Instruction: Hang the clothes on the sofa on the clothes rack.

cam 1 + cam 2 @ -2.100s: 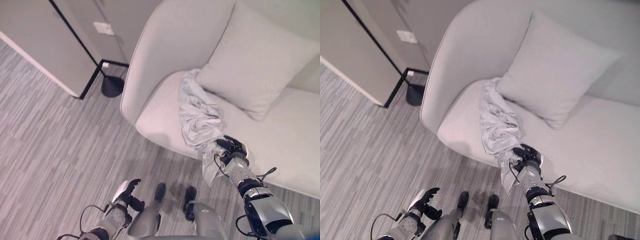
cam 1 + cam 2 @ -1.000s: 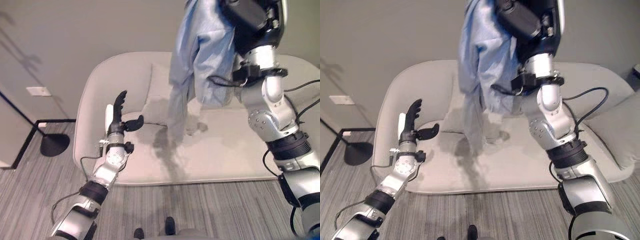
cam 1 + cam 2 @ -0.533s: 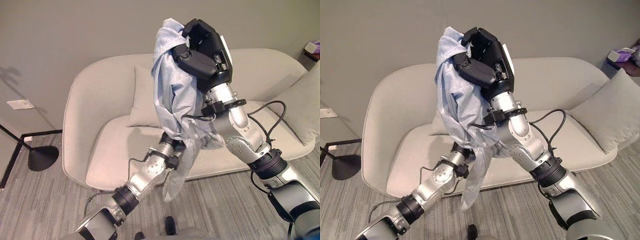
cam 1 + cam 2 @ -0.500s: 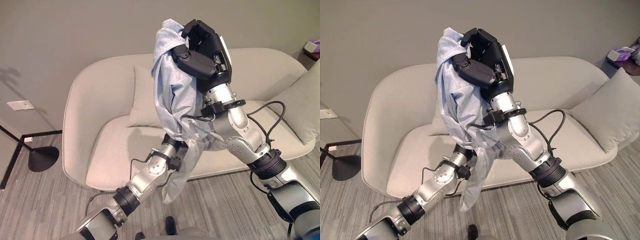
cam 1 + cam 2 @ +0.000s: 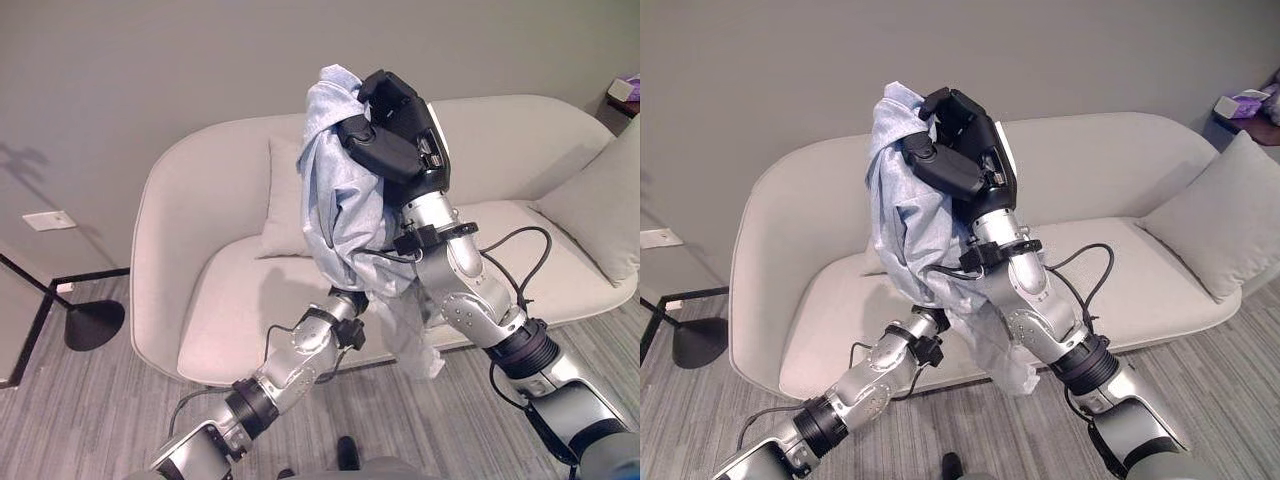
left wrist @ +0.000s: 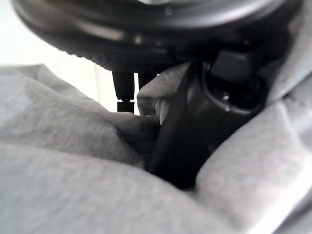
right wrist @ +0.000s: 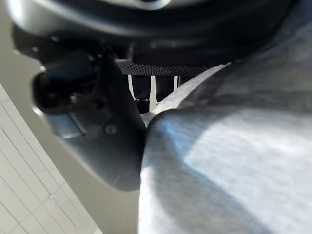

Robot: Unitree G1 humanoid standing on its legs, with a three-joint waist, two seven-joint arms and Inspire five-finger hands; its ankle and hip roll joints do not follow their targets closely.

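Note:
A light blue-grey garment (image 5: 338,200) hangs in the air in front of the beige sofa (image 5: 200,250). My right hand (image 5: 395,130) is raised high and shut on its bunched top. The cloth drapes down over my left hand, and its tail (image 5: 422,352) dangles near the sofa's front edge. My left hand (image 5: 349,301) reaches up from below into the lower folds. In the left wrist view its dark thumb (image 6: 180,141) is pressed into gathered cloth (image 6: 73,195). The right wrist view shows the same cloth (image 7: 234,146) packed against the right hand (image 7: 97,126).
A square cushion (image 5: 284,200) leans on the sofa's back at the left, and a larger cushion (image 5: 600,205) sits at its right end. The black round base of a floor lamp (image 5: 94,324) stands on the striped grey carpet, below a wall socket (image 5: 50,220).
The garment's hanging tail has swung from below my left hand over to the right, under my right forearm. My right hand has risen a lot, now holding the cloth high.

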